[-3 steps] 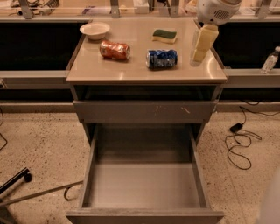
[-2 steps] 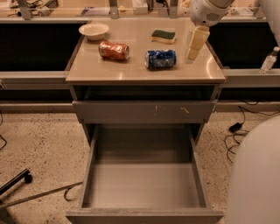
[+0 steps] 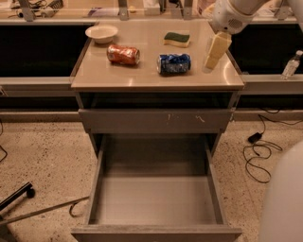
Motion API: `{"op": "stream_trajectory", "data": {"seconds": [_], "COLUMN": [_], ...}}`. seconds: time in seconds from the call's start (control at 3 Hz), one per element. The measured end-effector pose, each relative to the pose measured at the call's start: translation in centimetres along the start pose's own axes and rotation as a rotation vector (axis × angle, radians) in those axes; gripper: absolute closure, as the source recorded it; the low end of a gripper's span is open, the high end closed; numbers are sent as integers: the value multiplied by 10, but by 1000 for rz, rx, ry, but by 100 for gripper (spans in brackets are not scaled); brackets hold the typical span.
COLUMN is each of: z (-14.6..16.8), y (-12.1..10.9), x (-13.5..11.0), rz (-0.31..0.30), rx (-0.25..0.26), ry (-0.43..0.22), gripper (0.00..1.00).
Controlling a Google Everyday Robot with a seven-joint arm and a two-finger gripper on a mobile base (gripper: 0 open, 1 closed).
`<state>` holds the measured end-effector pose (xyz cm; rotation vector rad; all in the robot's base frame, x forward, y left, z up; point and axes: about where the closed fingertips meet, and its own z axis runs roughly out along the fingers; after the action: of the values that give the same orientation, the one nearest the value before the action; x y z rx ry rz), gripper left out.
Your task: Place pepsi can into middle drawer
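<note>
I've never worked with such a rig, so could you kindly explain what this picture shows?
A single camera looks down on a small cabinet. The white arm at top right belongs to a mobile robot; its pale gripper hangs above the right edge of the counter, just right of the pepsi can, with nothing visibly held. On the counter lie the blue pepsi can and an orange-red can, both on their sides, plus a white bowl and a green sponge. Below, the middle drawer stands pulled open.

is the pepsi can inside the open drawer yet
No, the pepsi can lies on the cabinet top, beside the gripper near the top's right edge, and the middle drawer holds nothing.
</note>
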<state>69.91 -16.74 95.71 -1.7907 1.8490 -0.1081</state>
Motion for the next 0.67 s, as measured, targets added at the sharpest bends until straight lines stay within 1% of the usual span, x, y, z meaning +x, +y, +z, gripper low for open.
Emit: {"op": "stream_trajectory", "data": {"seconds": [0.33,0.67], "z": [8,9], "y": [6,6], "x": [7,7], "rz": [98,97], "rx": [-13,-13], "ry": [8,8], "gripper": [0,0]}}
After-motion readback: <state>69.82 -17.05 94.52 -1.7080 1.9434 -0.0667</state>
